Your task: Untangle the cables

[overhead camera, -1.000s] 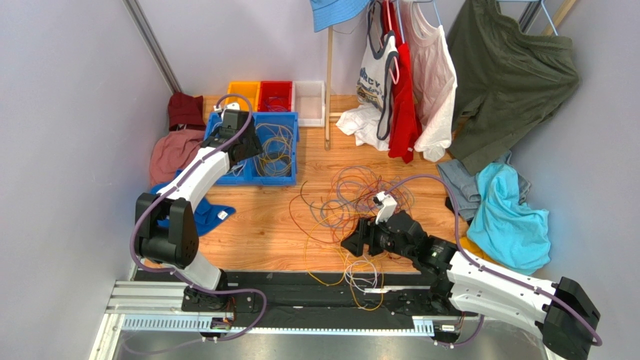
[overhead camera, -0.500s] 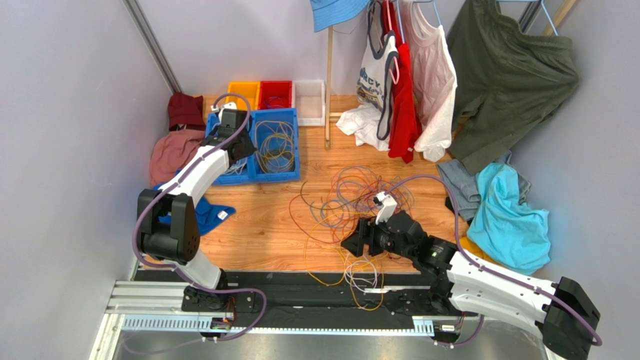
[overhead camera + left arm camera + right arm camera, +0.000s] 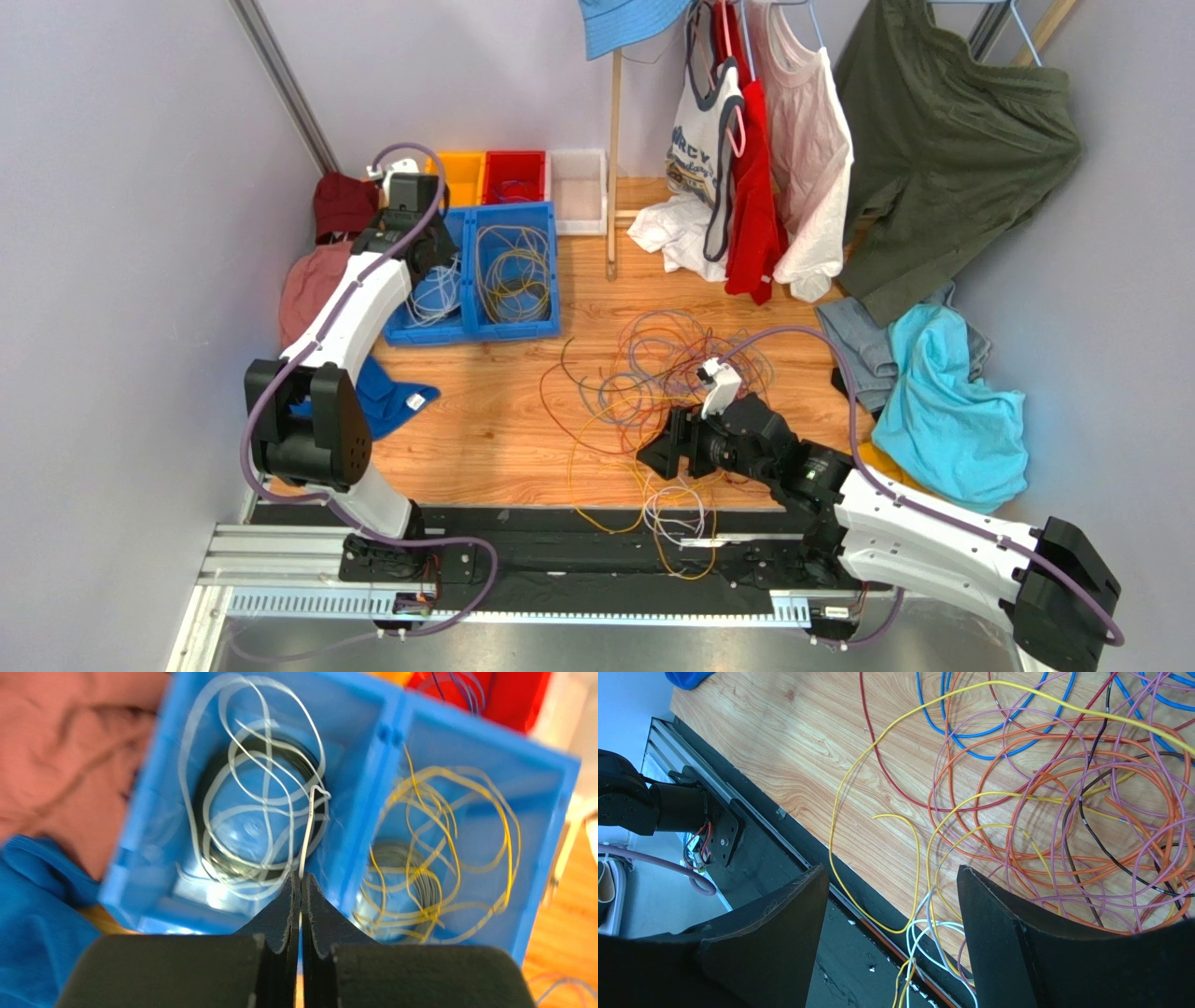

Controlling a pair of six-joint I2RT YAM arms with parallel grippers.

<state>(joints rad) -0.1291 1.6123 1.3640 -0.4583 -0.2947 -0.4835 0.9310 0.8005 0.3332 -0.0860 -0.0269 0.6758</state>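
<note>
Cables (image 3: 659,375): a loose tangle of orange, purple, yellow, red, blue and dark strands on the wooden desk (image 3: 491,434). It lies at mid-width, towards the near edge, with white and yellow strands trailing over the black rail (image 3: 561,539) at that edge. More cables lie in two blue bins (image 3: 467,301) at the desk's far left: white strands (image 3: 231,756) with a dark coil in the left bin, yellow strands (image 3: 449,812) in the right bin. Left fingers (image 3: 289,903): closed together, pinching one white cable (image 3: 309,826) that runs from their tips to a kinked end over the left blue bin. Right fingers (image 3: 794,910): spread wide, gripping nothing, poised above the near fringe of the tangle. Orange bin (image 3: 453,171), red bin (image 3: 515,171), white bin (image 3: 577,182): in a row along the far edge, behind the blue bins. Turquoise cloth (image 3: 961,406): heaped at the right edge. Pink cloth (image 3: 316,287): at the left edge, just beside the blue bins.
</note>
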